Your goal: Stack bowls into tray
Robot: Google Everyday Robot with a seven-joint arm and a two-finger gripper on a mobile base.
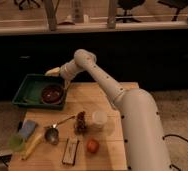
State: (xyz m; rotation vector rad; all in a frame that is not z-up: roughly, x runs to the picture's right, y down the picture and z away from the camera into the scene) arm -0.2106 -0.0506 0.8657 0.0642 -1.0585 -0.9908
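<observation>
Camera view shows the tool [53,73] open and empty above the shallow green plastic tray's [26,85] far rim, with the dark maroon round bowl [52,93] already inside; descending carelessly could knock that bowl askew

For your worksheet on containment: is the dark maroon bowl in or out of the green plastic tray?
In: the dark maroon bowl sits inside the green plastic tray's rim; the hand hovers above.

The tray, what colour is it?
Green tray, camera view; the gripper hovers at its back edge.
</observation>
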